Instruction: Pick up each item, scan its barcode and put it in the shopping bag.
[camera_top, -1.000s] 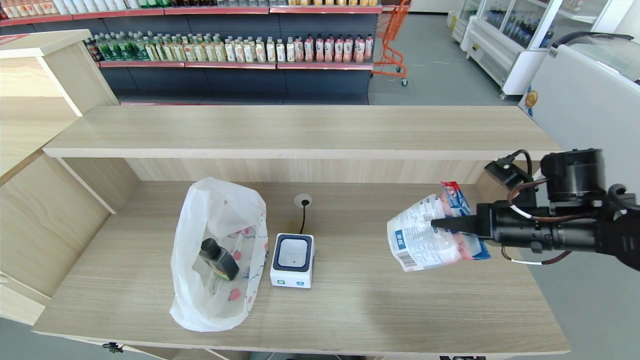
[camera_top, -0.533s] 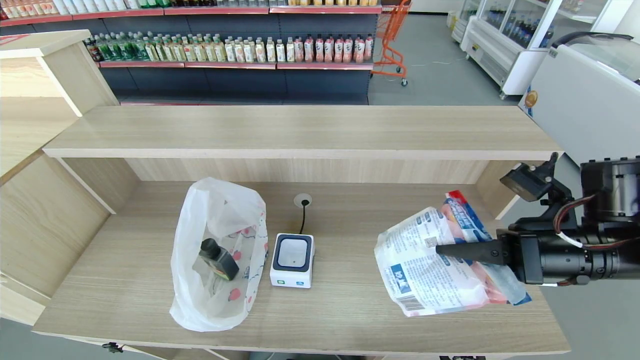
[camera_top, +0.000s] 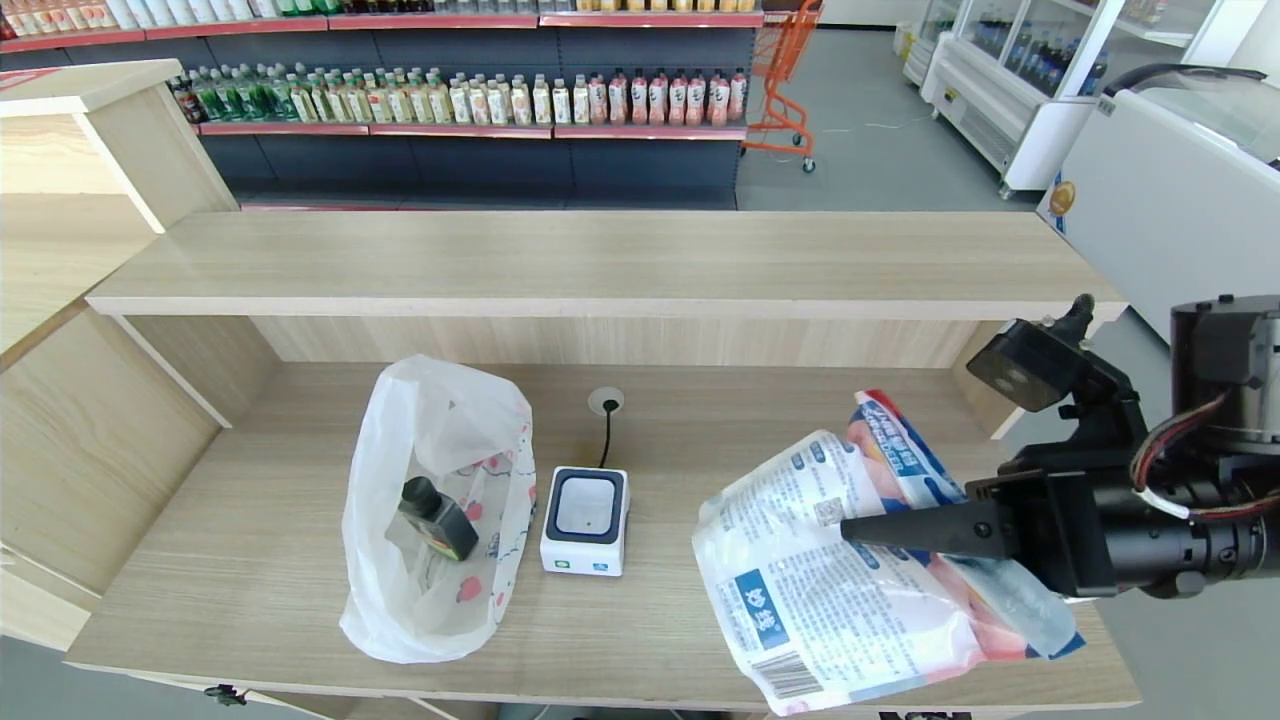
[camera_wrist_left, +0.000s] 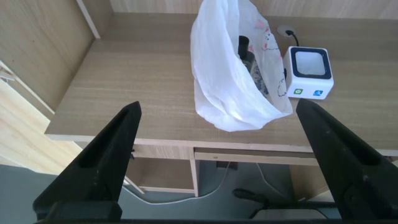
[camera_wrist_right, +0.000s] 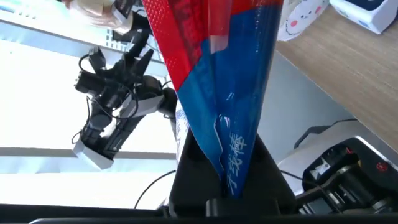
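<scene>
1. The right gripper (camera_top: 858, 529) is pinched shut on the packet (camera_top: 830, 600), a white pouch with a blue and red end. One dark finger (camera_top: 920, 527) lies across the packet's printed face.
2. In the right wrist view, the packet's red and blue edge (camera_wrist_right: 217, 93) runs down into the right gripper (camera_wrist_right: 225, 186) and is clamped between the jaws.
3. The packet hangs in the air over the right front part of the counter (camera_top: 650, 620), tilted. Its barcode (camera_top: 790, 678) is at the low corner by the counter's front edge.
4. It is to the right of the scanner (camera_top: 585, 520) and apart from it.
5. The left gripper (camera_wrist_left: 219, 109) has its two fingers spread wide and holds nothing. It is above the counter's front edge, with the shopping bag (camera_wrist_left: 233, 74) beyond it.
6. Count: one packet, one scanner with one cable, one shopping bag (camera_top: 440, 500), and one dark bottle (camera_top: 437, 519) inside that bag.
7. The shopping bag lies just beside the scanner, on its left.
</scene>
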